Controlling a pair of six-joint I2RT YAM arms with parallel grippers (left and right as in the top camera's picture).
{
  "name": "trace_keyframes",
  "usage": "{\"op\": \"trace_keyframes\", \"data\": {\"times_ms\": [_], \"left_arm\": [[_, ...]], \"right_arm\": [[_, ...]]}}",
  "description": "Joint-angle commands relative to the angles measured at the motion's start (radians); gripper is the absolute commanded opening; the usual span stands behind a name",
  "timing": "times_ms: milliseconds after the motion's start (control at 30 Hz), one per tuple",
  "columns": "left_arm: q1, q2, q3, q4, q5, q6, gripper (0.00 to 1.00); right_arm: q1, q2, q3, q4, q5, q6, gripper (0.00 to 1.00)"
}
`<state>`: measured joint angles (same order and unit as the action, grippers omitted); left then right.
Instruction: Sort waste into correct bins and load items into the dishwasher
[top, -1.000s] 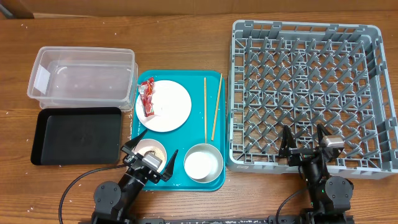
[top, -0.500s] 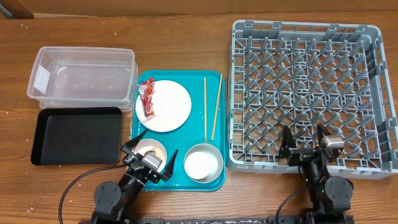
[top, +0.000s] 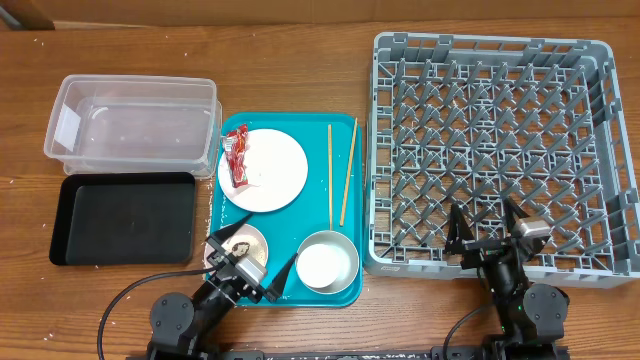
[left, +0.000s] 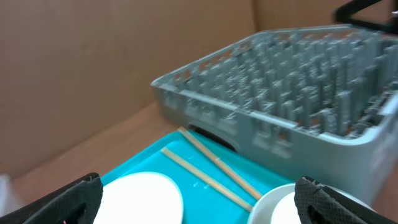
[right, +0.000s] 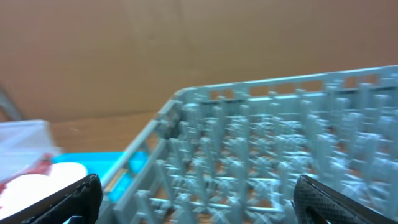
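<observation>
**Wooden table with four big things on it**

The table (top: 300, 40) is of brown wood with a visible grain. At its left side stands a clear tub (top: 132, 120), and just in front of this one lies a black tray (top: 122, 218); whether their edges touch I cannot tell. Just to the right of both lies a teal tray (top: 290, 228), close against the tub's corner. The right half carries a grey dish rack (top: 490, 42). Some small white grains (top: 38, 42) lie scattered on the bare wood at the left.
</observation>
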<state>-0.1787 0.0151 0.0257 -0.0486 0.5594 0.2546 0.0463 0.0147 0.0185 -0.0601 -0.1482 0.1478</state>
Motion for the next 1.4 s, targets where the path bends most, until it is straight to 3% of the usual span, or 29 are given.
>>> {"op": "trace_keyframes", "data": {"times_ms": [0, 167, 300, 500, 667, 800, 1067, 1367], "left_arm": [[0.002, -0.01, 0.0, 0.089, 0.103, -0.187, 1.0], [0.002, -0.01, 0.06, 0.224, 0.102, -0.467, 1.0], [0.002, 0.016, 0.183, 0.162, 0.102, -0.549, 1.0], [0.002, 0.227, 0.483, -0.142, 0.132, -0.546, 1.0], [0.002, 0.547, 0.82, -0.502, 0.15, -0.452, 1.0], [0.002, 0.75, 1.022, -0.723, 0.148, -0.38, 1.0], [0.002, 0.946, 1.086, -0.761, 0.335, -0.486, 1.0], [0.002, 1.051, 1.086, -0.732, 0.323, -0.483, 1.0]], "right_arm": [[-0.002, -0.011, -0.009, 0.042, -0.177, 0.119, 1.0], [-0.002, -0.011, 0.065, 0.058, -0.262, 0.16, 1.0], [-0.002, 0.021, 0.232, -0.052, -0.285, 0.161, 1.0], [-0.002, 0.23, 0.559, -0.298, -0.322, 0.16, 1.0], [-0.002, 0.534, 0.904, -0.62, -0.333, 0.159, 1.0], [-0.002, 0.722, 1.091, -0.761, -0.425, 0.16, 1.0], [-0.002, 0.874, 1.152, -0.84, -0.573, 0.161, 1.0], [-0.002, 0.931, 1.152, -0.942, -0.525, 0.145, 1.0]]}}
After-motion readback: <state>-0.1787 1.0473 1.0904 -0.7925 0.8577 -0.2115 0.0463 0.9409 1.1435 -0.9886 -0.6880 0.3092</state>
